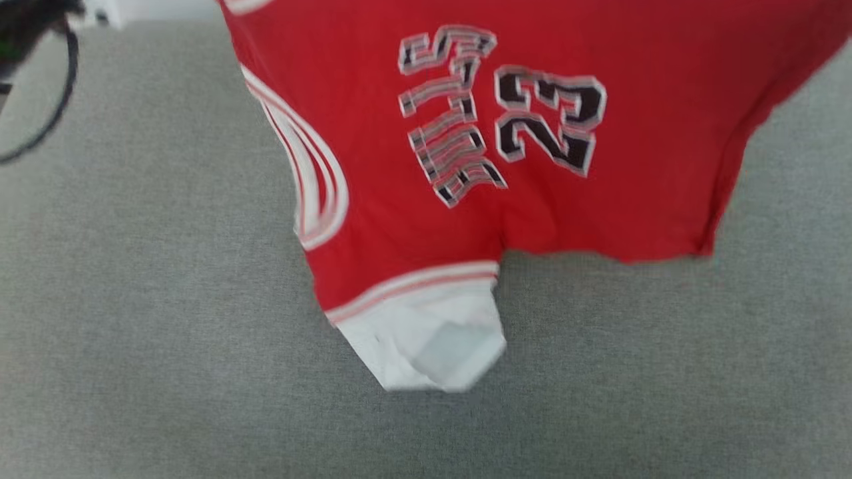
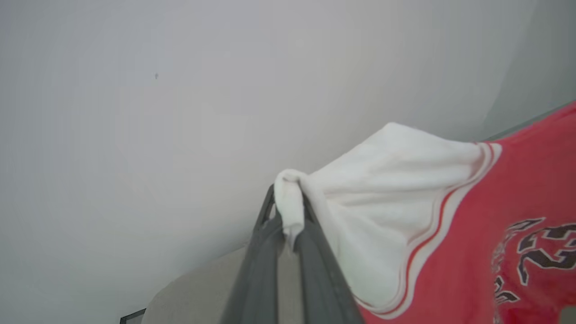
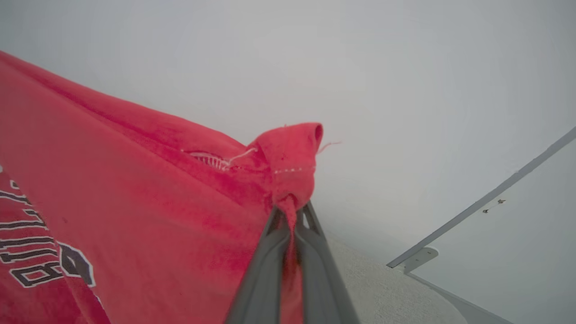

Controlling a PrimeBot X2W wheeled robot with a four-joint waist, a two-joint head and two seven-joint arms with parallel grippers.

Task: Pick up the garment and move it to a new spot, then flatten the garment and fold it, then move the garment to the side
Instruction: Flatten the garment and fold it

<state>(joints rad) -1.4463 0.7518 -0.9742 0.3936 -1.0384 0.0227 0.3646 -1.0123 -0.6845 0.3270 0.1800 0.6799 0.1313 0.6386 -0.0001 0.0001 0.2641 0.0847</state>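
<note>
Stretched at 12 o'clock above the grey surface (image 1: 133,332), the garment (image 1: 532,133) hangs by a white sleeve tip in the left gripper (image 2: 290,216) and a red corner in the right gripper (image 3: 292,218), seemingly thin pinches that could slip.

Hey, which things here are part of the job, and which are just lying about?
Job: garment; left gripper, shut on its white sleeve; right gripper, shut on its red corner.
Lying about: grey fabric surface.

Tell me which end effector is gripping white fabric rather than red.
The left end effector: it pinches the white sleeve of the garment, while the right end effector clamps a red stitched corner.
</note>
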